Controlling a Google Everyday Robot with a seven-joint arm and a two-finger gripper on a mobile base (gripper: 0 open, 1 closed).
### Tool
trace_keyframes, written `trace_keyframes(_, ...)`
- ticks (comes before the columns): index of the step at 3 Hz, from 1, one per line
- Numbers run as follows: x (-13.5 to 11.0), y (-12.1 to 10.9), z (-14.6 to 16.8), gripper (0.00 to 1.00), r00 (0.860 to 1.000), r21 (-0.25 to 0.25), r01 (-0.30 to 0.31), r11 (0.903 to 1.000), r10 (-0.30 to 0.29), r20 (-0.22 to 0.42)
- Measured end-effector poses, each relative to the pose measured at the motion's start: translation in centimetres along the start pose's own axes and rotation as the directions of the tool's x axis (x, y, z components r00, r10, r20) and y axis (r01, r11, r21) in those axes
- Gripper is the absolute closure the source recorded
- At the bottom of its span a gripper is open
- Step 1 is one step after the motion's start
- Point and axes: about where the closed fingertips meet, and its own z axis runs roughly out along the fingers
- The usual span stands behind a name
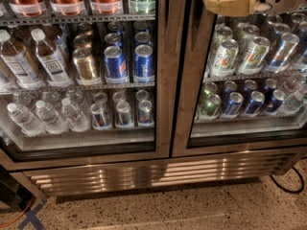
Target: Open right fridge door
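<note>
Your tan, blocky gripper [218, 1] hung at top of right fridge door [186, 95], a clear glass pane in brushed-steel frame, over its left frame edge. You could not tell its clamp state. Door sat closed, frame against matching left glass door [162, 80]. Behind pane: green-white soda cans [224, 56], small blue cans [254, 103]. Under door: ribbed steel grille [158, 171]. Black cable [288, 186] lay on speckled floor [192, 210] below door's right corner.

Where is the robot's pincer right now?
The pincer is at the top right of the camera view, in front of the right fridge door, close to its steel frame and above the green cans.
</note>
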Motion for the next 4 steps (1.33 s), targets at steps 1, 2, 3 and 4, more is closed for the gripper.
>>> trace_keyframes(1,-0.11,-0.29,-0.04,1.00,1.000,0.003,-0.002,1.0000,0.002,0.000)
trace_keyframes(2,-0.11,-0.29,-0.04,1.00,1.000,0.003,-0.002,1.0000,0.002,0.000)
trace_keyframes(3,-0.15,-0.35,-0.07,1.00,1.000,0.004,-0.002,1.0000,0.002,-0.002)
trace_keyframes(4,-0.57,-0.63,-0.20,1.00,1.000,0.018,-0.005,0.9998,0.005,0.000)
